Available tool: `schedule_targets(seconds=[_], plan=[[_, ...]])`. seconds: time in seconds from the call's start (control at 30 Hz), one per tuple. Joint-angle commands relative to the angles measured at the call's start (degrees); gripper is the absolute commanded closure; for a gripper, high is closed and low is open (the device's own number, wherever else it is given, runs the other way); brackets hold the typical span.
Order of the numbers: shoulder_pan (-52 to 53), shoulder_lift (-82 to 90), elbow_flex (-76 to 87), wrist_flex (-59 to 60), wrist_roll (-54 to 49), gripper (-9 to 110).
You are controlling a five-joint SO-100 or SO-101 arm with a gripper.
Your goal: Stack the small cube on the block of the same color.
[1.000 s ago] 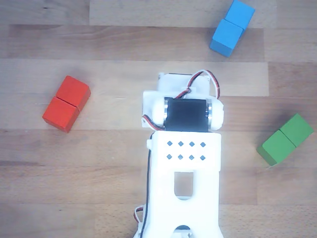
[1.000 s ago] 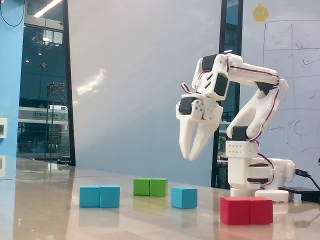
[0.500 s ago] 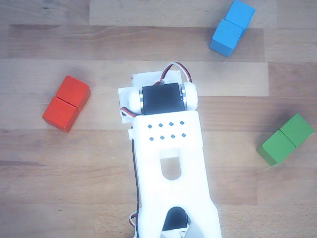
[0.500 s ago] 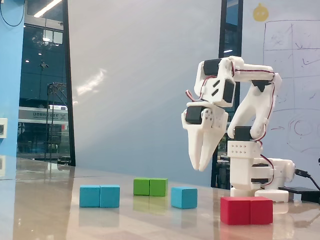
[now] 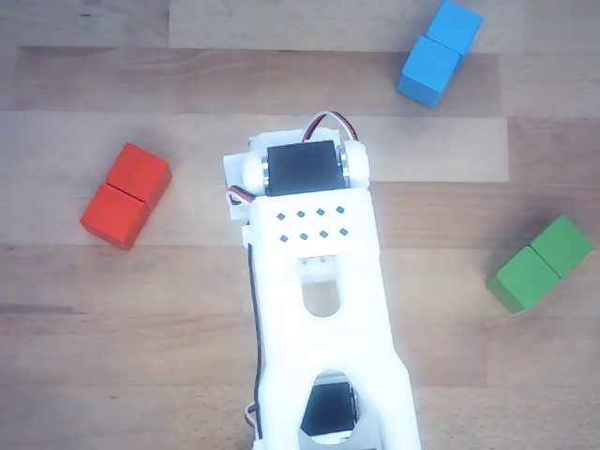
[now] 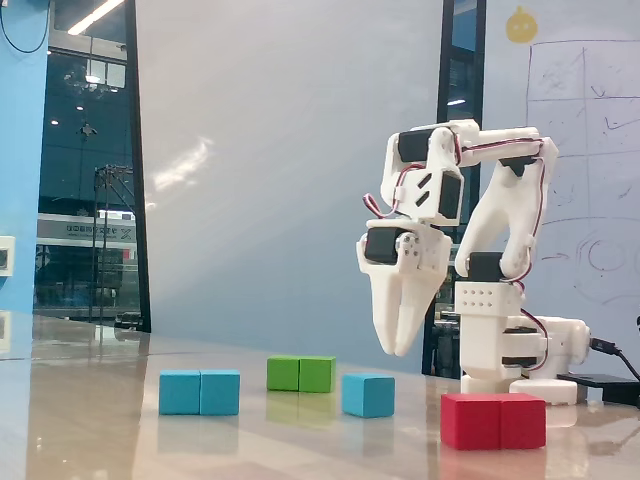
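Note:
In the fixed view the small light-blue cube [image 6: 368,395] rests on the table between the green block and the red block. The light-blue two-segment block [image 6: 200,392] lies further left; in the other view it is at the top right [image 5: 439,52]. My gripper [image 6: 399,350] points down, hanging above the table just above and right of the small cube, not touching it. Its jaws look closed and empty. In the other view the white arm [image 5: 319,281] covers the middle, so the fingertips and the small cube are hidden there.
A red two-segment block [image 5: 127,195] lies left of the arm and a green one [image 5: 541,262] to its right in the other view. In the fixed view the red block [image 6: 493,420] is nearest the camera and the green block [image 6: 301,374] is behind. The arm's base [image 6: 520,350] stands at the right.

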State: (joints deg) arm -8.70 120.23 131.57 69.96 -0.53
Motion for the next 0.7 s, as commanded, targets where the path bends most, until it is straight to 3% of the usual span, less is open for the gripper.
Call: schedule_targets(seconds=[0.0, 0.3, 0.67], plan=[[1.93, 0.26, -3.34, -1.05, -2.46, 96], [5.27, 0.18, -3.16, -3.25, -8.17, 79], [4.83, -1.05, 2.64, -4.31, -7.82, 78]])
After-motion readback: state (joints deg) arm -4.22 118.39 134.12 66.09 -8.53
